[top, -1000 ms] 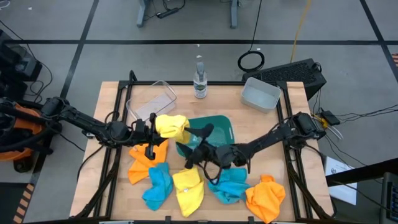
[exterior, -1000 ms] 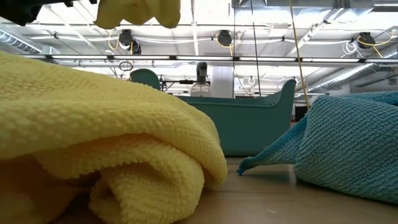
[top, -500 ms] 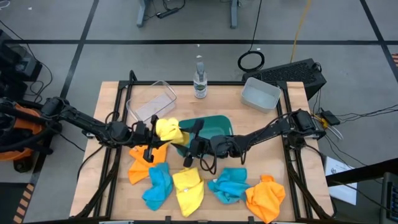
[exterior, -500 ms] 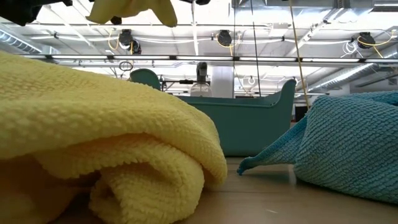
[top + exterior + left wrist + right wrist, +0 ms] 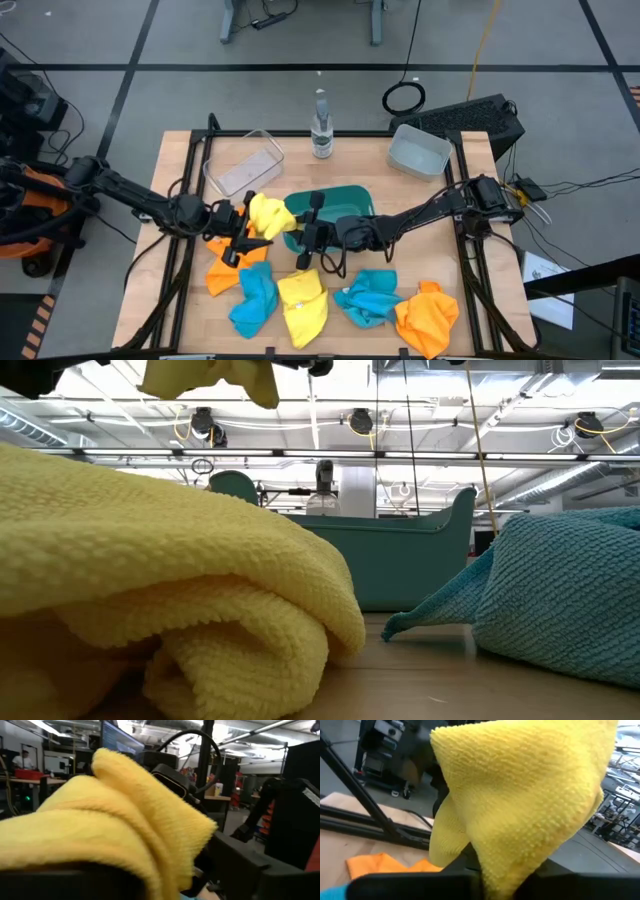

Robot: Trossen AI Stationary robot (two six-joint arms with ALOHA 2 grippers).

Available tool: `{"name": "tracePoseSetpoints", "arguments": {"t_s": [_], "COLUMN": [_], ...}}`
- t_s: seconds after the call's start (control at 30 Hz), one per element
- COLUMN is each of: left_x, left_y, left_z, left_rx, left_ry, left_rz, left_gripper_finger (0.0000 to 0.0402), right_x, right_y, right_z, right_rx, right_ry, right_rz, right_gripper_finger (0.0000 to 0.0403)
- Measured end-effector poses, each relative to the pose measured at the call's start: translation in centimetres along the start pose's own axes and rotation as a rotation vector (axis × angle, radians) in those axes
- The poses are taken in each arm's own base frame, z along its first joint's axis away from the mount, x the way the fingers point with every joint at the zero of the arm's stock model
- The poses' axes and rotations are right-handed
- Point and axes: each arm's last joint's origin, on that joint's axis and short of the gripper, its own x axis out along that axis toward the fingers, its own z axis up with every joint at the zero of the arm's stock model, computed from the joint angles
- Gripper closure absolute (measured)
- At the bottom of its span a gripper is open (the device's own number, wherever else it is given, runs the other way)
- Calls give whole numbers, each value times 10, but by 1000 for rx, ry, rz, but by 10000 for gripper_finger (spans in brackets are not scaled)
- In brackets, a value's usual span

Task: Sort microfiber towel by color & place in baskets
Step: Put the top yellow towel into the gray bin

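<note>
The right claw clamps the yellow towel as the open left claw lets go: a handover, basket drop next

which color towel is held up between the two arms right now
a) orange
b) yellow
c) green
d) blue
b: the towel between the left gripper and the right gripper is yellow, raised by the teal tub; both wrist views are filled with yellow cloth.
</note>
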Motion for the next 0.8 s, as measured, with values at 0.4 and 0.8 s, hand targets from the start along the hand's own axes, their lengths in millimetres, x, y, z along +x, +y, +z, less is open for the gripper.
{"name": "tracePoseSetpoints", "arguments": {"t_s": [0.4,0.8], "left_x": [-39,-52], "left_y": [2,5], "left_z": [11,21], "left_rx": [-20,20], "left_ry": [169,124], "left_rz": [11,75], "left_gripper_finger": [110,110], "right_x": [-18,-39], "right_y": [6,20], "right_z": [11,28], "right_rx": [-54,-135], "right_ry": [127,146], "right_rz": [-94,-113], "right_gripper_finger": [362,360]}}
